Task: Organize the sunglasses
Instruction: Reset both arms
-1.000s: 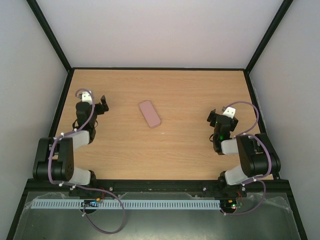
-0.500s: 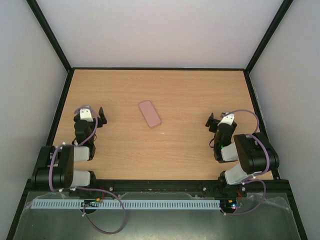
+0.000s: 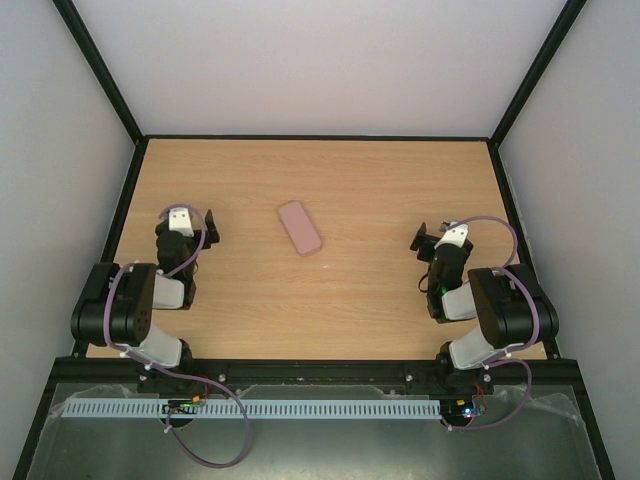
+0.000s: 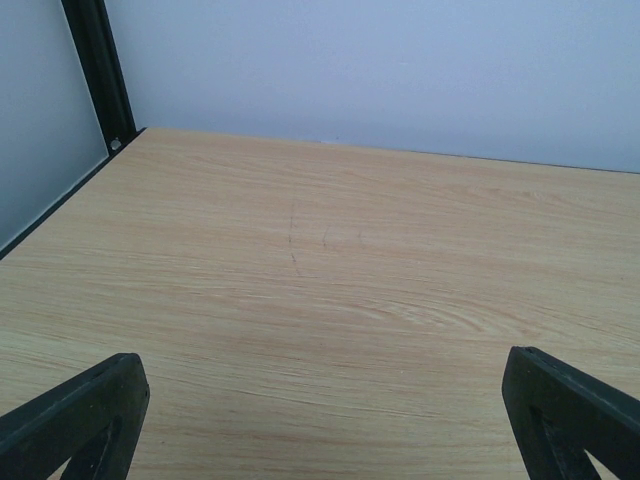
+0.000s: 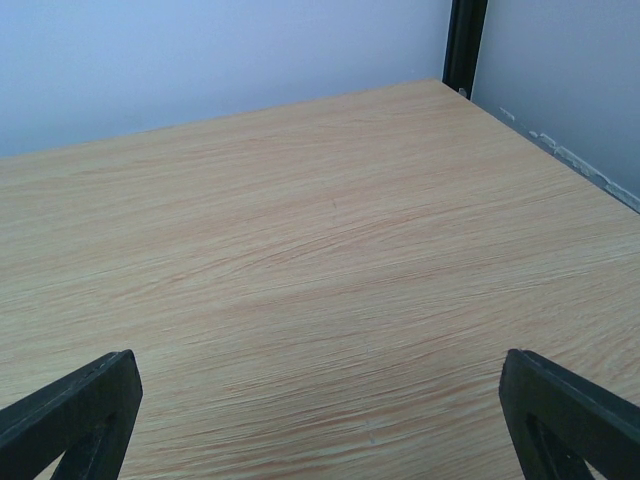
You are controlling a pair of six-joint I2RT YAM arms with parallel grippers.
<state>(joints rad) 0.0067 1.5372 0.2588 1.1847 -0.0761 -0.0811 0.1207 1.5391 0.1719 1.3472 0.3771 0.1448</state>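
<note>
On the wooden table (image 3: 380, 180) a pink case (image 3: 299, 228) is seen, laid flat and closed, slightly left of the middle and turned at a slant, with its far end to the left and its near end to the right. The sunglasses are not seen in any view, so it cannot be told where they are.

The left gripper (image 3: 207, 232) is held low over the left side of the table, well apart from the case and pointed towards the far wall. Its fingers (image 4: 80, 415) are spread wide and released, and only bare wood is shown between them in the left wrist view.

The right gripper (image 3: 426, 238) is held low over the right side of the table, also well apart from the case. Its fingers (image 5: 570, 410) are likewise parted fully, and nothing is grasped; only wood grain and the far right corner post (image 5: 465, 40) are seen beyond them.
</note>
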